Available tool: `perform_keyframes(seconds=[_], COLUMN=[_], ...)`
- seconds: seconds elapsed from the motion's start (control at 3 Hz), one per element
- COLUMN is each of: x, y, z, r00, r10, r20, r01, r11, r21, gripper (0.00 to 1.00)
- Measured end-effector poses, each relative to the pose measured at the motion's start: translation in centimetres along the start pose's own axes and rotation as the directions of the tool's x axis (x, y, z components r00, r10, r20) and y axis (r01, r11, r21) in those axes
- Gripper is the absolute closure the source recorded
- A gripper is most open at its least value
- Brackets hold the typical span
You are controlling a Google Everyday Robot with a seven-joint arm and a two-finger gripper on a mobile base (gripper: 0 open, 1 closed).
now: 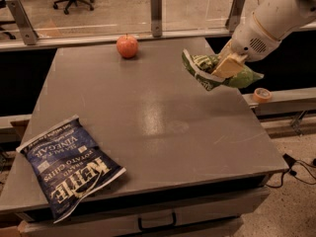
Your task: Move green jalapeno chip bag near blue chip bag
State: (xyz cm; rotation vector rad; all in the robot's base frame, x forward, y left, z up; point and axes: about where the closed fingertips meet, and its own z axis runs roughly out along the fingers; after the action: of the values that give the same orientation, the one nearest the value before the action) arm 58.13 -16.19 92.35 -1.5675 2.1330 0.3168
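- At the far right side of the table, the gripper hangs above the surface with its jaws clenched on the green jalapeno chip bag. One tan jaw lies flat across the bag's upper face.
- The green bag is crumpled in that grasp and tilted, its left end the higher one. It looks to be clear of the table top, with no part resting on it.
- The white arm reaches in from the upper right corner of the view.
- By my judgement the pick-up is done and the carry is the step in hand. The green bag is well apart from the blue chip bag, which lies flat at the near left corner with its lower end hanging over the front edge.
- The next move calls for a diagonal carry across the table toward that corner. The green bag should then be lowered and let go on the bare surface just beside the blue bag, not on top of it.
- Care is needed not to nudge the blue bag, since it already overhangs the edge.
- An apple stands near the far edge, away from that diagonal, so it should not be in the way.
- The blue bag's white lettering is upside down to the camera and reads "KETTLE", "POTATO CHIPS" and "VINEGAR". The smaller lines are too small to read.
- The green bag shows white printing, but it is too crumpled to read.
- A roll of tape sits on a ledge beyond the table's right edge.
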Motion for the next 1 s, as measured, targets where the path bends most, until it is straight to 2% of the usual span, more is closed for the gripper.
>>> perform_keyframes(seconds=[0.33,0.67,1.0], x=[0.1,-2.9,-7.8], y=[0.1,2.6,7.1], z=[0.7,3.8,8.1], r00=[1.0,0.994,0.96], r10=[-0.001,-0.107,-0.257], r20=[0.0,0.036,0.11], r01=[0.001,0.11,0.275], r11=[0.9999,0.9898,0.9388], r21=[-0.011,-0.09,-0.208], gripper=[1.0,1.0,1.0])
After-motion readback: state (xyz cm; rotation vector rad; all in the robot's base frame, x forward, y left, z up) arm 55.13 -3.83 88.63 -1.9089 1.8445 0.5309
